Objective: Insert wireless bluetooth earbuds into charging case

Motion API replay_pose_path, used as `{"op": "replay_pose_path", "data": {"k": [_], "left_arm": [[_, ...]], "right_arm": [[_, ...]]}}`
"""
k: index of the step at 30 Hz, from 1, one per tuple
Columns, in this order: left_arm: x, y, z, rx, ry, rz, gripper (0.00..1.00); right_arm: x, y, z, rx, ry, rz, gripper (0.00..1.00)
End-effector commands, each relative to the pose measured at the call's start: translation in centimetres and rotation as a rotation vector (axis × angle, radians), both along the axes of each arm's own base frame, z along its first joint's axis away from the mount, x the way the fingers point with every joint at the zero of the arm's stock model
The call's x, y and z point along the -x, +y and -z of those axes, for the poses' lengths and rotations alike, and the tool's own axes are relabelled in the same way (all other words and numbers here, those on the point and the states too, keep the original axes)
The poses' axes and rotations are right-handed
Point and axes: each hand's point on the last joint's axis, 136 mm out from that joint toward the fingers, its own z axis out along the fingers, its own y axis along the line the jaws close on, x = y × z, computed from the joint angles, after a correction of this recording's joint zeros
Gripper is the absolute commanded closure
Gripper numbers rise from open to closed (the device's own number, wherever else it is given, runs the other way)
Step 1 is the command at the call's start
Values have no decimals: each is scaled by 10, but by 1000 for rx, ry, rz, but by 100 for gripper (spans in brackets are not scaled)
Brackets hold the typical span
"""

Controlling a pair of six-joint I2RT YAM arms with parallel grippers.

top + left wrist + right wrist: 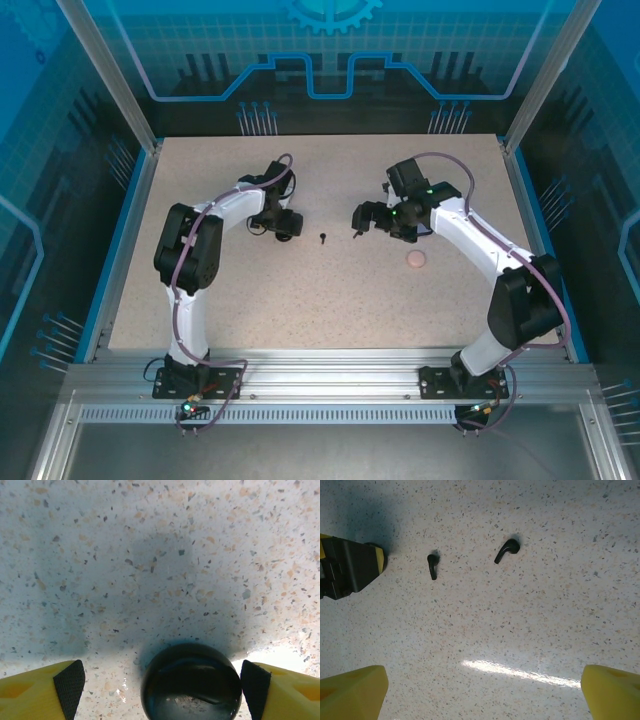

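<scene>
The speckled desk (300, 310) was the largest thing in view, and both arms bent over its far half. The left arm (190, 250) reached to the right from its base and the right arm (500, 260) reached to the left. Their claws faced each other near the middle of the desk, well apart.

The left claw (283, 224) sat low over the desk with its jaws apart. In the left wrist view a black round case (191, 682) stood on the desk between the dark pads (70, 682). It was just beside the right-hand pad, with a clear strip of bare desk between it and the left-hand one, so the claw gripped nothing. Whether the case's lid was up could not be told.

The right claw (362, 217) was spread wide and held nothing. Its yellow fingertips (352, 692) sat in the lower corners of the right wrist view, with bare desk between them.

A pink round case (416, 260) lay alone on the desk beside the right forearm, apart from both claws.

The smallest things were two earbuds lying loose on the desk between the claws, outside either case. The first black earbud (433, 566) lay near the left claw's tip. The second black earbud (507, 550) lay to its right in the right wrist view, tilted and not touching it.
</scene>
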Motion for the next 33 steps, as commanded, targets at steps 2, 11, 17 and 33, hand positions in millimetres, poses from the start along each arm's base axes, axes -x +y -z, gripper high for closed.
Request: {"op": "replay_pose_path", "data": {"k": [2, 11, 17, 33], "left_arm": [[8, -1, 8, 13, 59, -12, 15], [14, -10, 16, 46, 84, -4, 22], [17, -14, 19, 57, 102, -4, 33], [26, -24, 15, 104, 91, -35, 53]], "right_arm": [[1, -3, -10, -23, -20, 0, 0], [2, -6, -10, -23, -22, 3, 0], [2, -7, -13, -26, -28, 3, 1], [4, -7, -15, -32, -32, 1, 1]]}}
